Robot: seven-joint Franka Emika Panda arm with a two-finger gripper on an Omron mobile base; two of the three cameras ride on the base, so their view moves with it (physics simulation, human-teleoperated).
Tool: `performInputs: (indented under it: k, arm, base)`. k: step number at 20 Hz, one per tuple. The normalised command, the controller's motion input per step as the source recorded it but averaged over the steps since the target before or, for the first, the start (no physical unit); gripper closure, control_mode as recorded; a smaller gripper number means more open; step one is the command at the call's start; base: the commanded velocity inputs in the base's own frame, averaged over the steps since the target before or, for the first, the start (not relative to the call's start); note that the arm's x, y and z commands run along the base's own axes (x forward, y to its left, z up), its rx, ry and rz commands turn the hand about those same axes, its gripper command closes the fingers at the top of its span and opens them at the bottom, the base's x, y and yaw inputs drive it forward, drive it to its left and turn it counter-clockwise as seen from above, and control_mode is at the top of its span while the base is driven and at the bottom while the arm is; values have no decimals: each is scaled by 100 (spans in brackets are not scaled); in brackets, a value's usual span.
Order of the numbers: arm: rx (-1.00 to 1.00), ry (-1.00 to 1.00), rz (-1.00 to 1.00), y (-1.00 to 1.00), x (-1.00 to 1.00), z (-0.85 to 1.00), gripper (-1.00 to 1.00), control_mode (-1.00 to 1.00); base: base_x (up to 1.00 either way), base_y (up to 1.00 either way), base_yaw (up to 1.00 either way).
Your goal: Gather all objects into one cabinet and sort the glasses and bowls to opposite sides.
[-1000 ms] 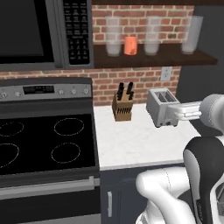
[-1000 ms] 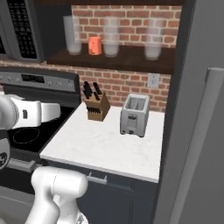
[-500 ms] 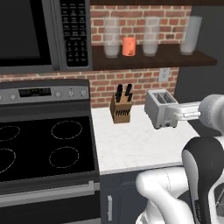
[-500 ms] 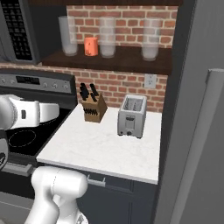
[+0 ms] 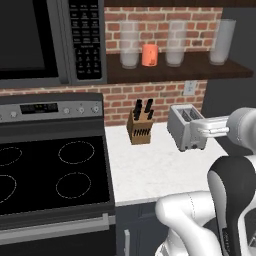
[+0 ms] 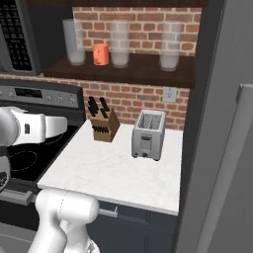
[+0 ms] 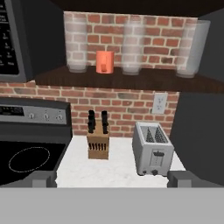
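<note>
Views have slid downward as my base drives toward the counter (image 6: 113, 173); nothing on it moved. My jaws stand wide open, empty. The orange cup (image 5: 149, 55) sits on the shelf (image 5: 175, 72) between clear glasses, not yet gathered.

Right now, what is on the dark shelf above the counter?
On the shelf stand one orange cup and three tall clear glasses: one to its left, two to its right. The shelf's far left end is in view beside the microwave.
</note>
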Motion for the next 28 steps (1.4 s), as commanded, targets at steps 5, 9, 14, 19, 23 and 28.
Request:
performInputs:
  k: [5, 9, 14, 19, 23, 28]
  arm:
    - [0, 0, 0, 0, 0, 0, -100, 100]
    - [0, 0, 0, 1, 0, 6, -100, -100]
    - [0, 0, 0, 13, 12, 88, -100, -100]
    - [0, -2, 3, 0, 21, 100, -100, -100]
    - [0, -2, 12, 0, 34, 86, -100, -100]
    - [4, 0, 1, -1, 6, -9, -100, -100]
  base:
    - [0, 5, 0]
    - [0, 0, 0]
    - [0, 0, 0]
    - [0, 0, 0]
    - [0, 0, 0]
    - [0, 0, 0]
